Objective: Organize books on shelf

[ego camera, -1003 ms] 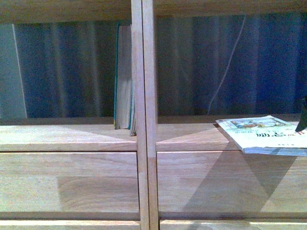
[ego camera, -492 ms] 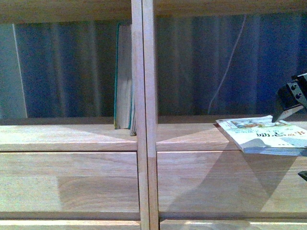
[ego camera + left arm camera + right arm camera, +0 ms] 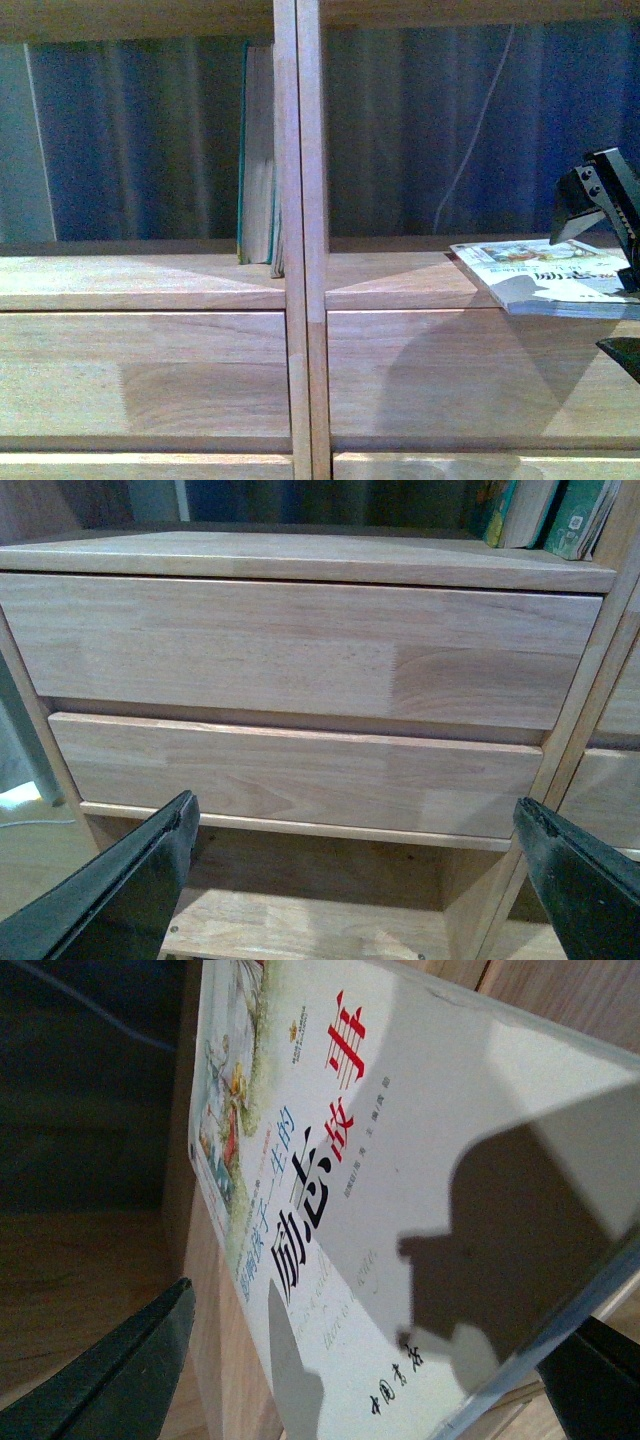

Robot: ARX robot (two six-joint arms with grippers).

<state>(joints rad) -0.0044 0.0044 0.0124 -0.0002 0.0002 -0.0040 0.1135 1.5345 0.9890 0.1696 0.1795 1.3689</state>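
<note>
Pale wood shelf (image 3: 300, 200) before a blue curtain (image 3: 140, 140)
White paperback (image 3: 550, 275) lies flat, overhanging the right ledge's front edge, right gripper (image 3: 385, 1310) spread wide around it; teal books (image 3: 258, 160) upright against the centre post; left gripper (image 3: 355, 815) spread wide, facing drawer fronts (image 3: 300, 660).

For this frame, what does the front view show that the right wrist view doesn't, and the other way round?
Front only: teal books standing upright against the shelf's centre post, with a blue curtain behind. Right wrist only: the white paperback's cover print up close, with dark and red Chinese characters beside a small picture. Both: that paperback lying flat on the shelf board, with the open right gripper straddling its edge.
</note>
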